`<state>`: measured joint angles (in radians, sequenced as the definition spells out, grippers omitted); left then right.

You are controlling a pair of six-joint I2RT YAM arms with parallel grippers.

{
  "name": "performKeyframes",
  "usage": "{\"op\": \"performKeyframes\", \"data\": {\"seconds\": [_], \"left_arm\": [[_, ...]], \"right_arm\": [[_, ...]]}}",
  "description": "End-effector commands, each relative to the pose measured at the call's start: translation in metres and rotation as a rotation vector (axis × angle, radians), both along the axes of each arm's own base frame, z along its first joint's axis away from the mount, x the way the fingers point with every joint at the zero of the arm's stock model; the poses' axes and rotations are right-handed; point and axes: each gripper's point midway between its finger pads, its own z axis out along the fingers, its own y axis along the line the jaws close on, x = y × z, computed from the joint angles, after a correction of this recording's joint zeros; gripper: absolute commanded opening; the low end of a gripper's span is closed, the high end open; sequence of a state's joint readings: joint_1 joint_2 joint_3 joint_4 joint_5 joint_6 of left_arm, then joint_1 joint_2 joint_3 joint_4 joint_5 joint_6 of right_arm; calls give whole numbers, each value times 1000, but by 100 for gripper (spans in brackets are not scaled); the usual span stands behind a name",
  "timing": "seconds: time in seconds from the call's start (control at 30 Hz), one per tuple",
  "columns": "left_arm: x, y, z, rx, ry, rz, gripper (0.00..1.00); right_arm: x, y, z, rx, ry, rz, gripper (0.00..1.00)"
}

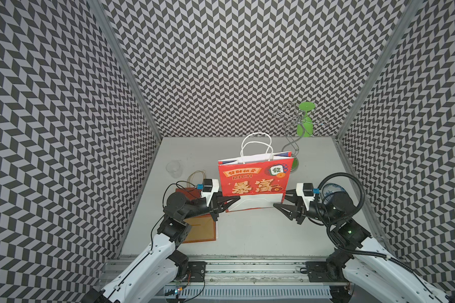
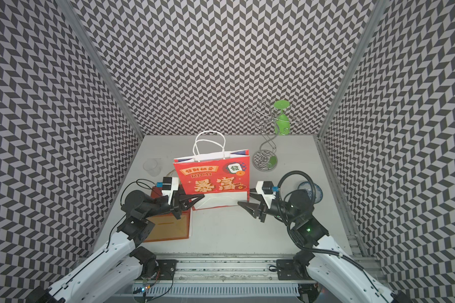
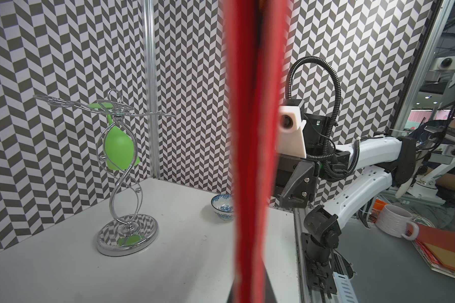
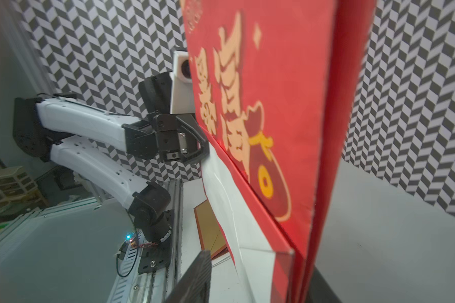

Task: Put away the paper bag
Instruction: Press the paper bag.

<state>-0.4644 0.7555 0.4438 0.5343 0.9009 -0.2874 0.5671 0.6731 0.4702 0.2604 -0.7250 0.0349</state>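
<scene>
The red paper bag (image 1: 254, 178) (image 2: 212, 178) with white cord handles stands upright and pressed flat at the middle of the table, its white bottom flap folded out toward the front. My left gripper (image 1: 234, 200) (image 2: 199, 197) is shut on the bag's lower left edge; in the left wrist view the red edge (image 3: 250, 131) runs up from the shut gripper (image 3: 250, 296). My right gripper (image 1: 280, 200) (image 2: 244, 198) is open at the lower right corner. In the right wrist view the bag (image 4: 273, 105) has its corner between the spread gripper (image 4: 258, 286); one finger (image 4: 192, 278) stands clear of the paper.
A chrome cup stand (image 1: 293, 162) holding a green goblet (image 1: 304, 123) is at the back right. A blue-patterned bowl (image 1: 331, 190) sits behind the right arm. A clear cup (image 1: 174, 169) and a flat orange bag (image 1: 200, 230) lie on the left. Patterned walls close three sides.
</scene>
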Motion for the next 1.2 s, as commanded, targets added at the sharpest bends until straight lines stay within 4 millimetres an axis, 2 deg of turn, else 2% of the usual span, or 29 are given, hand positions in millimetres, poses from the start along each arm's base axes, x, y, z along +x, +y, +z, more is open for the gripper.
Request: {"op": "performKeyframes", "data": {"seconds": [0.0,0.13,0.17,0.2,0.23,0.3,0.33,0.37,0.4,0.47,0.57,0.63,0.67,0.7,0.87,0.9,0.97,1.0,1.03,1.07,1.1,1.13,1.17], "left_arm": [[-7,-1,16,-39,-25,-40,0],[-6,-1,15,-46,-17,-48,0],[-7,-2,16,-47,-17,-49,0],[-5,-1,15,-48,-14,-42,1],[-3,-1,14,-50,-11,-28,8],[3,1,8,-48,11,13,36],[5,2,4,-46,16,26,46],[6,2,-2,-44,23,34,53],[5,2,-6,-41,27,33,55],[1,2,-13,-32,32,16,54],[-5,2,-20,-27,32,-11,44],[-8,2,-21,-29,24,-23,30],[-9,2,-21,-31,21,-28,18],[-9,2,-19,-35,15,-29,1],[-14,2,-5,-60,-22,-49,0],[-14,2,-4,-59,-22,-52,8],[-12,2,0,-61,-24,-46,43],[-11,2,2,-64,-26,-43,50],[-11,2,4,-68,-31,-38,51],[-11,3,7,-75,-35,-37,50],[-11,3,11,-83,-44,-35,43],[-12,4,14,-90,-54,-31,30],[-11,5,18,-100,-63,-20,13]], "right_arm": [[-24,1,39,82,-146,110,35],[-19,3,39,84,-147,102,5],[-18,4,39,81,-146,100,0],[-17,4,41,81,-149,99,0],[-17,4,42,83,-152,96,0],[-14,2,45,96,-145,73,0],[-13,1,47,104,-143,63,0],[-12,0,49,108,-146,53,0],[-13,-1,51,113,-151,47,0],[-14,-3,54,120,-160,37,0],[-16,-5,55,125,-166,33,0],[-17,-6,55,128,-166,34,0],[-17,-6,54,125,-163,34,0],[-17,-6,53,122,-160,35,0],[-17,-5,45,101,-150,35,0],[-17,-5,43,95,-149,39,0],[-19,-3,40,85,-152,55,0],[-21,-2,38,81,-151,72,0],[-23,-2,37,80,-152,83,0],[-24,-1,36,80,-150,92,0],[-24,-1,35,79,-148,96,0],[-24,-1,33,77,-143,96,0],[-23,0,31,73,-136,98,0]]}}
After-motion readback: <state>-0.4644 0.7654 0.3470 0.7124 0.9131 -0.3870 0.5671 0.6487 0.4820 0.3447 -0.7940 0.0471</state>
